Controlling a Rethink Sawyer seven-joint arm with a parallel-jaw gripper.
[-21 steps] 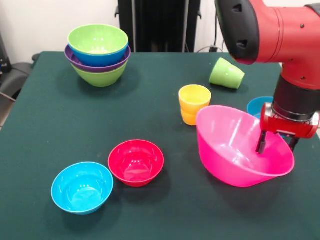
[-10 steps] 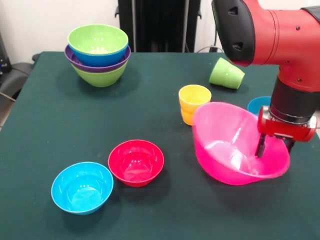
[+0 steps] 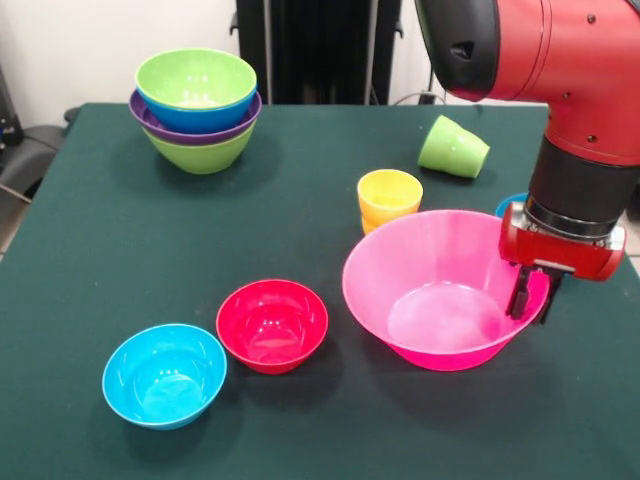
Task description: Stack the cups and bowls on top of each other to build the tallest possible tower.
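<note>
The gripper [image 3: 532, 297] is now clamped on the pink bowl's [image 3: 440, 290] right rim. The bowl has shifted left, now tilted less than before.

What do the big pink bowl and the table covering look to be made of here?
The pink bowl looks like thin glossy plastic: light glints inside it and its wall glows slightly translucent. The table seems covered in dark green matte cloth, perhaps felt, since it shows no reflections; the exact fabric is unclear.
</note>
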